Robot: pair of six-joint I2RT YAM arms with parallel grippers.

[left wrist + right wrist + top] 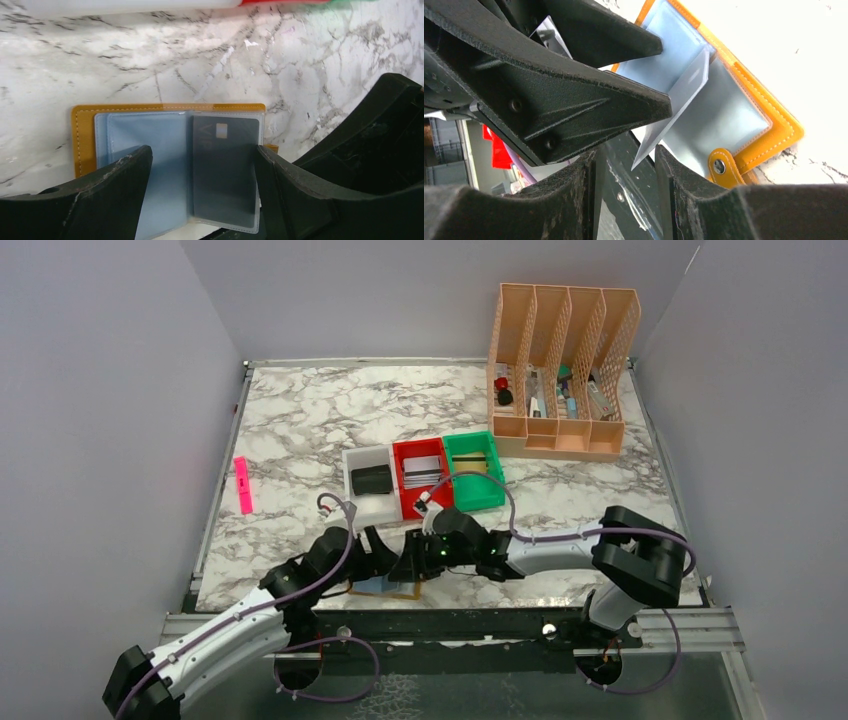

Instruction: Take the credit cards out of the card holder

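The card holder (385,589) lies open at the table's near edge, tan-brown with pale blue sleeves. In the left wrist view (135,107) a dark card (225,165) with a chip sits in a clear sleeve leaf. My left gripper (202,172) is open, one finger on each side of that leaf, the right finger at its edge. In the right wrist view the holder (769,132) shows its snap tab (720,166). One sleeve leaf (681,102) stands up from it. My right gripper (625,175) is open, with the leaf's lower corner just between its fingers, not pinched.
White (350,456), red (411,503) and green (480,500) bins sit side by side behind the grippers. A peach file organizer (560,370) stands at the back right. A pink strip (242,485) lies at the left. Both grippers crowd together over the holder.
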